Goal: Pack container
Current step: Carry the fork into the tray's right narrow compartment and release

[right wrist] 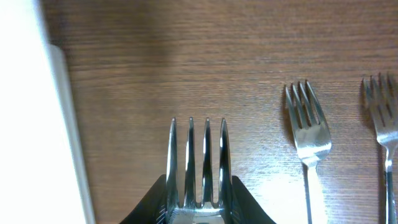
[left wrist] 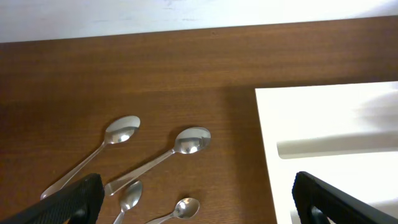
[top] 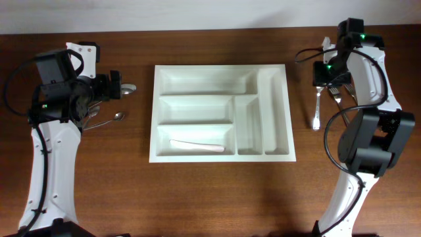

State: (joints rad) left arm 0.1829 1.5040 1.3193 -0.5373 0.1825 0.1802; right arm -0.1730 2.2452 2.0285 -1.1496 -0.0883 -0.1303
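Container (top: 197, 110) sits in the middle of the bench (top: 118, 191), between the arms. One white utensil (top: 197, 145) lies in the lowest wide compartment as seen from overhead. Right jaws are clamped on a fork (right wrist: 199, 162), so I judge the next move is carrying it across to a free compartment. Left jaws stand apart above the spoons (left wrist: 189, 142). The fork's handle is hidden, and I cannot tell what kind of utensil the white one is.
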